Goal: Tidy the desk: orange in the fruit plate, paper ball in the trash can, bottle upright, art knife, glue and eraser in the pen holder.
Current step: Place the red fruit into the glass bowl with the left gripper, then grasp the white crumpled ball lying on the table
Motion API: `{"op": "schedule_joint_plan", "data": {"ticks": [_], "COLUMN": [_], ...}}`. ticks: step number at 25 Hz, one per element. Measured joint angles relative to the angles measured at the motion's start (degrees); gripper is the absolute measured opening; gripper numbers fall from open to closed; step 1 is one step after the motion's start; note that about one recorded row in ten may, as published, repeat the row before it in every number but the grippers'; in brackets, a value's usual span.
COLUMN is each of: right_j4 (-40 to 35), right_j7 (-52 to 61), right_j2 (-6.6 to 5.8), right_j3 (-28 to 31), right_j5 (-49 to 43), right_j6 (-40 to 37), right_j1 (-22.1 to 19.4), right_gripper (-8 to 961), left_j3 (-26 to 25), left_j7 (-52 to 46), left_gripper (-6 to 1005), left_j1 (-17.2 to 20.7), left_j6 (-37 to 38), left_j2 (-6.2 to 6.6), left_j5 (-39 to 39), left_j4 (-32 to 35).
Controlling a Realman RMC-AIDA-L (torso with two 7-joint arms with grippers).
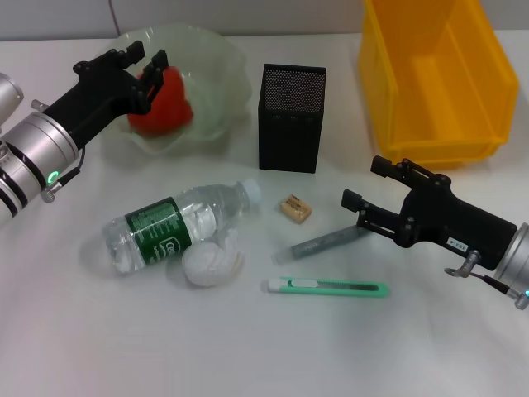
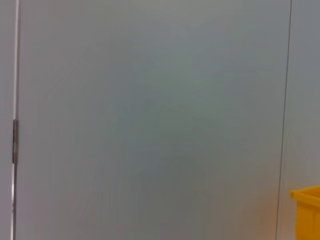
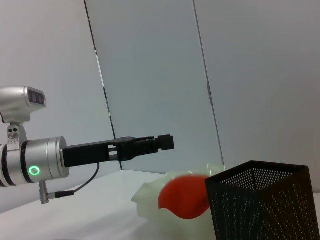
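Orange [image 1: 163, 103] in fruit plate [image 1: 216, 58], left gripper [image 1: 147, 68] barely open above; right gripper [image 1: 361, 184] apart.

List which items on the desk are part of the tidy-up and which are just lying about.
Job: orange, fruit plate, paper ball, trash can, bottle, art knife, glue, eraser, pen holder.
Lying about: nothing visible.
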Motion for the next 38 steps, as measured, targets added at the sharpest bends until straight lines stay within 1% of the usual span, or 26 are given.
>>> {"op": "schedule_joint_plan", "data": {"ticks": [5,7,9,10,12,15,16,17,18,19,20,21,22,26,30,35,38], "right_j4": [0.0,-0.1,-0.2,-0.2,-0.2,-0.5,-0.8,-0.8,-1.3,-1.9,-2.7,-3.4,-3.9,-4.7,-5.4,-6.9,-7.4], "right_j7": [0.0,0.0,0.0,0.0,0.0,0.9,2.0,2.0,2.7,3.4,4.3,5.1,5.8,7.0,7.0,7.0,7.0], "right_j2": [-0.05,-0.05,-0.05,-0.05,-0.07,-0.2,-0.31,-0.31,-0.36,-0.38,-0.38,-0.4,-0.4,-0.5,-0.51,-0.48,-0.53], "right_j3": [0.0,0.2,0.4,0.5,0.6,0.6,0.6,0.6,0.6,0.4,0.3,0.2,0.1,-0.2,-0.5,-0.2,-0.2], "right_j5": [0.0,0.1,0.2,0.3,0.3,0.4,0.3,0.3,0.3,0.2,0.1,0.1,0.0,-0.2,-0.2,-0.3,-0.3], "right_j6": [0.0,-0.1,-0.2,-0.3,-0.7,-1.2,-2.1,-2.1,-2.9,-3.4,-4.0,-4.3,-4.5,-4.6,-5.2,-7.0,-8.0], "right_j1": [0.0,0.0,0.0,0.0,0.0,0.0,0.0,0.0,0.0,-0.1,-0.2,-0.3,-0.3,-0.4,-0.9,-2.0,-2.6], "right_gripper": [776,776,776,776,776,776,776,776,776,776,776,777,777,777,777,777,776], "left_j3": [0.0,0.1,0.8,1.3,4.5,10.3,10.3,14.0,16.6,17.6,17.6,18.5,19.1,18.7,19.1,19.2,19.3], "left_j7": [-0.6,-1.4,-4.6,-6.1,-11.8,-18.4,-18.4,-21.5,-23.2,-23.9,-23.9,-24.3,-24.6,-24.7,-24.7,-25.8,-30.5], "left_gripper": [315,432,549,579,638,728,740,753,765,777,790,802,802,800,799,798,797], "left_j1": [0.0,0.0,0.1,0.2,1.0,3.1,3.1,4.9,6.5,7.1,7.1,8.0,9.3,10.5,10.8,10.8,10.8], "left_j6": [-0.1,1.1,3.9,5.1,9.2,14.1,14.1,17.4,20.0,21.3,21.3,22.9,25.4,27.6,29.9,34.8,36.8], "left_j2": [0.0,0.0,0.14,0.26,0.64,0.8,0.8,0.94,1.24,1.45,1.45,1.76,2.52,3.0,3.28,3.51,3.45], "left_j5": [-0.2,-0.4,-0.4,-0.3,-0.1,0.0,0.0,0.0,0.0,0.0,0.0,0.1,0.2,0.3,1.6,8.0,13.3], "left_j4": [0.0,0.0,0.3,0.5,2.6,7.2,7.2,10.5,12.8,13.8,13.8,14.6,15.3,15.4,15.6,18.2,22.2]}}
